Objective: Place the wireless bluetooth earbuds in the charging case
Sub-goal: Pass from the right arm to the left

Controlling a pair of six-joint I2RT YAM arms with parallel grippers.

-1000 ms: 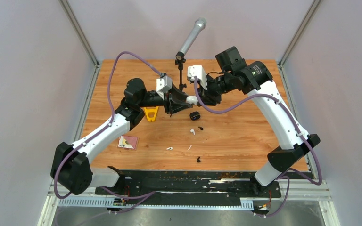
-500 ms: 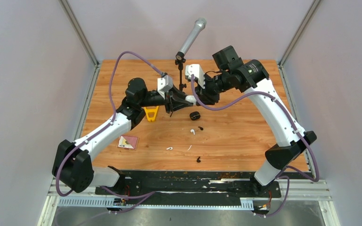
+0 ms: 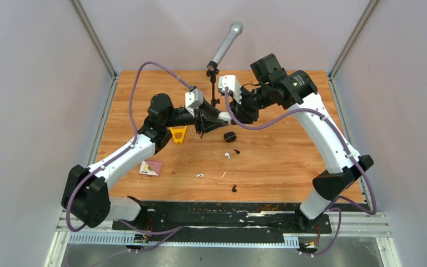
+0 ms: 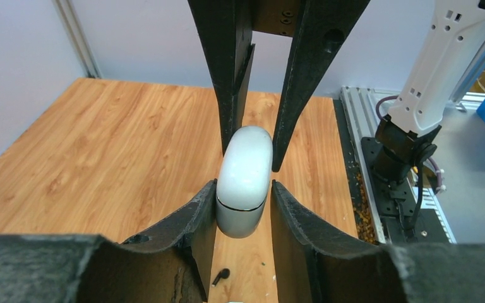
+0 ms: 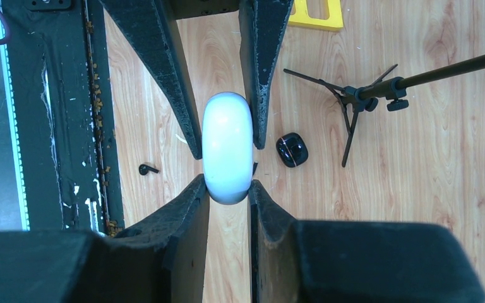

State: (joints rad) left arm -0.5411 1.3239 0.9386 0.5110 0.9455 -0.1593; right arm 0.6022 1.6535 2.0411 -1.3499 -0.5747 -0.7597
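Observation:
Above the middle of the table my two grippers meet tip to tip on one white charging case point(image 4: 245, 170) point(image 5: 227, 142), its lid closed. The left gripper point(image 4: 244, 186) point(image 3: 214, 119) is part open around the end below the lid seam. The right gripper point(image 5: 227, 183) point(image 3: 231, 114) is shut on the other end. On the wood below lie a black charging case point(image 3: 230, 136) point(image 5: 291, 151), a black earbud point(image 3: 237, 151) beside a white earbud point(image 3: 227, 156), another white earbud point(image 3: 200, 175), and a second black earbud point(image 3: 234, 188) point(image 5: 145, 168) point(image 4: 221, 276).
A microphone point(image 3: 226, 41) on a small black tripod point(image 5: 353, 107) stands just behind the grippers. A yellow piece point(image 3: 178, 134) lies under the left arm and a small card point(image 3: 152, 167) lies at the front left. The black base rail point(image 3: 222, 214) runs along the near edge.
The right arm has shifted slightly left toward the left gripper. The left arm and the things on the table have stayed where they were.

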